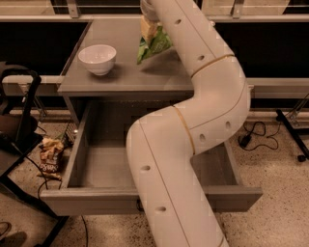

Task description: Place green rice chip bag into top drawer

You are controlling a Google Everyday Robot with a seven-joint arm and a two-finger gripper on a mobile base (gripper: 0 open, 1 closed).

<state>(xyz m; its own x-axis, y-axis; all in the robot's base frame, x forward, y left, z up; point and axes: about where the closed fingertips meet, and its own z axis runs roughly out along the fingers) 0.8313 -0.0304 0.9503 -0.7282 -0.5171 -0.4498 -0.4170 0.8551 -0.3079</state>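
1. Speckled pale floor (280, 212) at the near edge, with the top drawer (87, 202) standing well open over it, grey front panel closest.
2. Rising across that panel, a thick white robot arm (169, 173), hiding the panel's middle and much of the drawer's right half.
3. Behind the panel on the left, bare grey drawer bottom beside the left wall.
4. Left of the drawer, down on the floor, a crumpled brown-and-orange snack bag (50, 157), just beside a black frame (21, 120).
5. Right of the drawer, black cables (253, 132) looped on the floor, and a black stand leg (291, 135) further right.
6. Above the drawer, the grey cabinet top (120, 79), with the arm bending at an elbow and running up and left over its right part.
7. On the left of that top, a white bowl (97, 58), upright, well apart from the bag.
8. Farther back, near the middle, the green rice chip bag (155, 44), tilted, hanging by its upper end, shadow on the surface beside it; lower corner touching the top or just clear, cannot tell. Not in the drawer.
9. At the bag's upper end, by the top edge, the gripper (148, 13), clenched on the bag, largely hidden by the arm.
10. Beyond, a pale rail (38, 18) along the back, dark panels below.
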